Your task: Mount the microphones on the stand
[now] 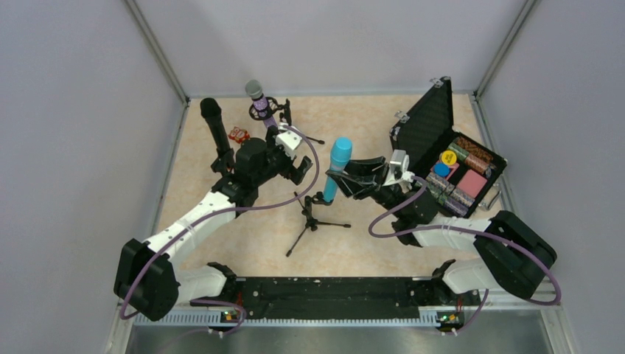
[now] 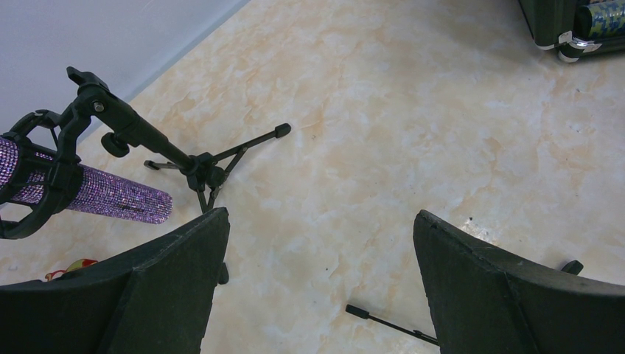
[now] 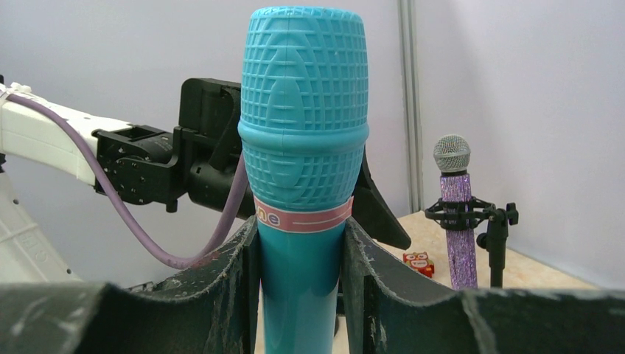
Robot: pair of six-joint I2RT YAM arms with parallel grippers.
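Right gripper point(image 3: 298, 258): closed on the turquoise microphone point(image 3: 302, 110), fingers pinching the barrel just under the head. We hold it upright, most likely so its tail can drop into the clip of the small tripod stand point(image 1: 313, 217) directly beneath the fingers. Whether the tail is seated we cannot tell.

Left gripper point(image 2: 320, 221): jaws wide apart, nothing between them, hanging over the table point(image 2: 413, 118). We judge it free to steady that tripod.

Ahead of its fingers, to their left: purple microphone point(image 2: 110, 193), cradled in its own stand point(image 2: 140, 136).

Black microphone point(image 1: 215, 125): upright beside the left wrist, its holder hidden.

Behind the right gripper's wrist: open case point(image 1: 427, 129) of coloured pieces, close by.

Nearest obstruction for the right gripper: the left gripper, just across the tripod.
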